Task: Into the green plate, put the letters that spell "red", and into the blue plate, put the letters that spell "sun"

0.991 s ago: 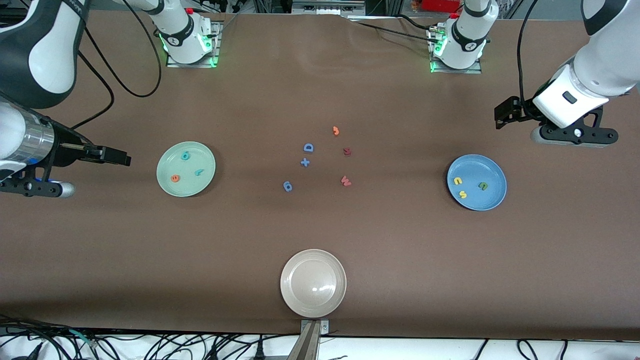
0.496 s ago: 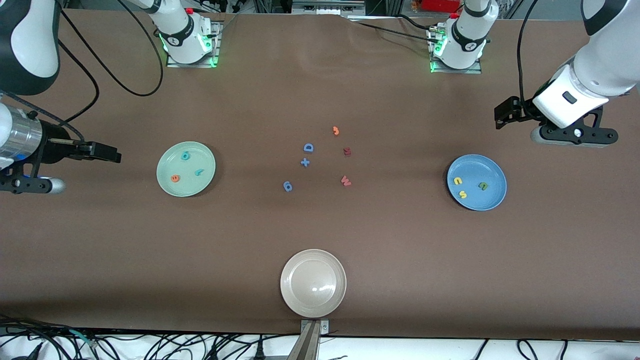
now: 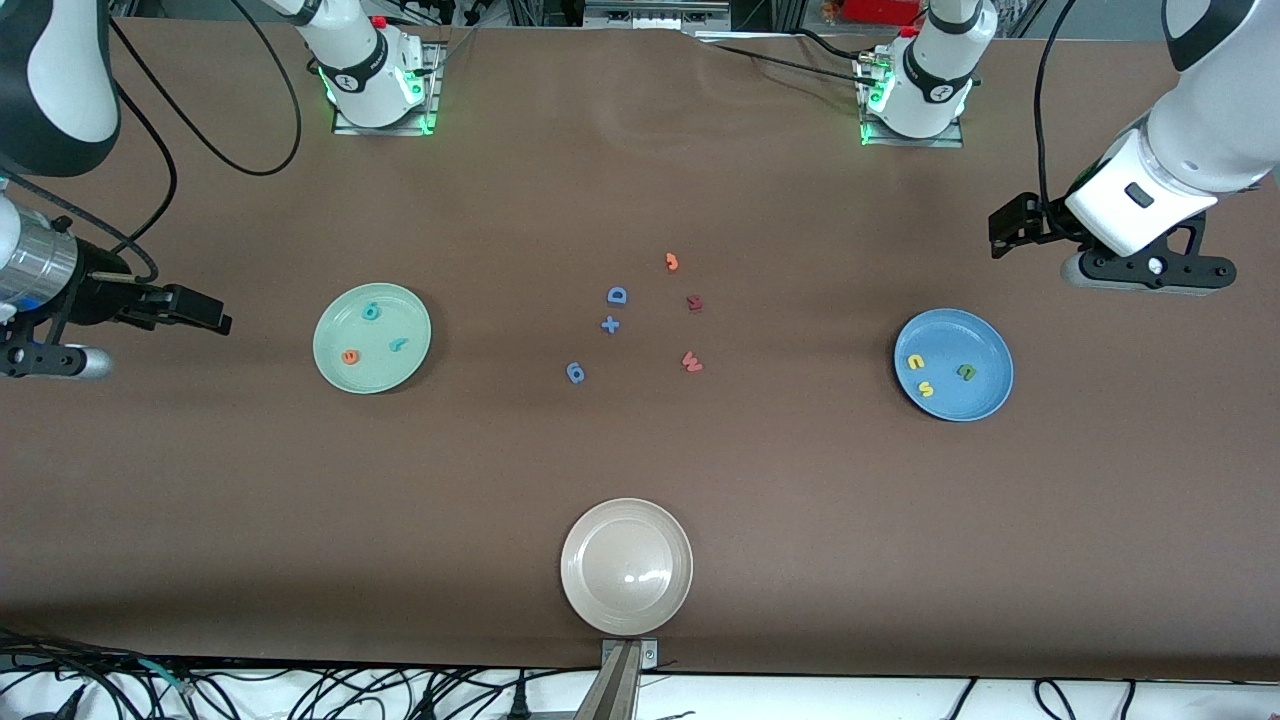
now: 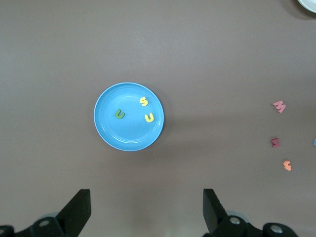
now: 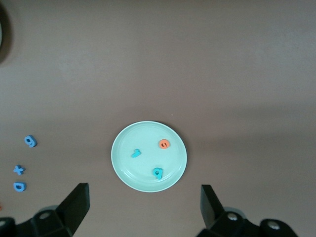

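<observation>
your right gripper (image 3: 205, 312), jaws spread and empty, hangs at frame left beside the green plate (image 3: 330, 375) already holding the letters that spell "red" (image 3: 371, 333), while your left gripper (image 3: 1008, 228), also spread, waits at upper right above the blue plate (image 3: 990, 400) with the letters that spell "sun" (image 3: 936, 373).

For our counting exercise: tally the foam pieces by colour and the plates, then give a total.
Teal letters: 2
Orange letters: 2
Yellow letters: 2
Green letter: 1
Blue pieces: 3
Red letters: 2
Plates: 3
Total: 15
</observation>
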Robot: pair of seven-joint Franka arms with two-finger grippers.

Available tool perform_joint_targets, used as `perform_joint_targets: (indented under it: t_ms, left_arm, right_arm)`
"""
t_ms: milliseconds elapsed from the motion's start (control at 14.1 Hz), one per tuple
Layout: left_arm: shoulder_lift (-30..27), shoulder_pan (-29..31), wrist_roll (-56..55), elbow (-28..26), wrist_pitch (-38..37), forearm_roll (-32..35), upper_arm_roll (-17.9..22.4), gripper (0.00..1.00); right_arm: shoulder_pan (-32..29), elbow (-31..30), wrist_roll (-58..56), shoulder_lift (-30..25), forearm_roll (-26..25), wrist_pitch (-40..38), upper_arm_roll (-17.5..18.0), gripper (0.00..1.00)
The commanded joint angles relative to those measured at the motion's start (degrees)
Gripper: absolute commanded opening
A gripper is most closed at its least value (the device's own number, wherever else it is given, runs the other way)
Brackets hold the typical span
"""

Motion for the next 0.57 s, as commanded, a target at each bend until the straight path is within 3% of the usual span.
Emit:
perform_joint_targets:
  t_ms: [0,142,496]
  left_arm:
    - [1.0,-0.2,-0.3,2.1,-1.3,-1.4,0.2,1.00]
    - [1.0,-0.2,-0.3,2.0,-1.3,-1.4,0.3,1.00]
    - [1.0,-0.1,-0.3,2.0,-1.3,-1.4,0.3,1.00]
  right_arm:
    - [-6.9,-5.7,0.9,-4.9,-5.1,3.7,8.7,1.00]
    - [-10.3,-5.8,1.3,-4.8,-5.8,3.9,11.6,0.99]
    - [-10.4,-5.0,1.5,-4.5,-5.0,7.3,12.1,0.99]
